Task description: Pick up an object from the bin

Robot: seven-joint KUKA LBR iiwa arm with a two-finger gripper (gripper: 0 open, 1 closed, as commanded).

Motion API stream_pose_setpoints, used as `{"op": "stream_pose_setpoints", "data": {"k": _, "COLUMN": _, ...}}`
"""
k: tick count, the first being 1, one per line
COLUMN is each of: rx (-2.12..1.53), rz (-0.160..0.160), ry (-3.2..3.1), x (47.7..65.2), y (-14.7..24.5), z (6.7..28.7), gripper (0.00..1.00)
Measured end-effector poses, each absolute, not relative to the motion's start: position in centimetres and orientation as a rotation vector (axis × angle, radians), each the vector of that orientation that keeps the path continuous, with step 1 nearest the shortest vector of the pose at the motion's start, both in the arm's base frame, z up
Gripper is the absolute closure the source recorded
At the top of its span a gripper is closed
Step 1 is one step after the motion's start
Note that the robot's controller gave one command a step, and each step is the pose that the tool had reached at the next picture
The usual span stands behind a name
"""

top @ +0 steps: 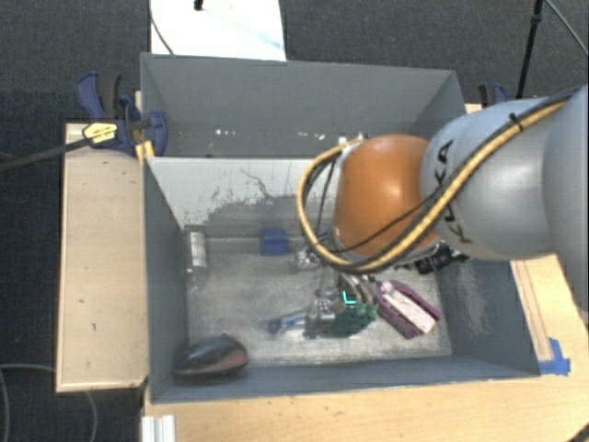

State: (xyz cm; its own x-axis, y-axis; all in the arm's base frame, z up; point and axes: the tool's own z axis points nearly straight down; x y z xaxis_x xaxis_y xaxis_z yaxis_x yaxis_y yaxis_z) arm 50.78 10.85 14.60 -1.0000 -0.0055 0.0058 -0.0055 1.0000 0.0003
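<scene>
well, my gripper [326,313] is down low inside the bin [166,247], over the grey floor a little toward the near edge and about midway between the two side walls. my orange wrist cover [382,191] and the looped cables [313,219] hang above it and hide most of it from the camera, so whether my jaws are released or clenched i cannot tell, and i cannot see anything between them.

the thing nearest my tip is a dark green thing [357,318], flattish and irregular, lying on the floor just beside the gripper on the side toward the right wall; it looks to be touching or nearly touching me, which of the two i cannot say. on the other side, also just beside my tip, lies a small blue thing [287,323], thin and stretched along the near edge. beyond the green one, nearer the right wall, is a purple and white oblong thing [410,308] lying at a slant.

well apart from me, a blue block [273,242] sits at the foot of the far wall, and a pale grey cylinder [196,250] stands close to the left wall. a dark rounded thing [212,355], shaped like a computer mouse, rests in the near left corner.
</scene>
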Motion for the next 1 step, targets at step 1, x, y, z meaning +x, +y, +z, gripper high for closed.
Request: {"op": "stream_pose_setpoints", "data": {"k": 1, "rx": 0.222, "rz": -0.005, "ry": -3.137, "x": 50.13, "y": 17.73, "z": 6.91, "gripper": 0.0}}
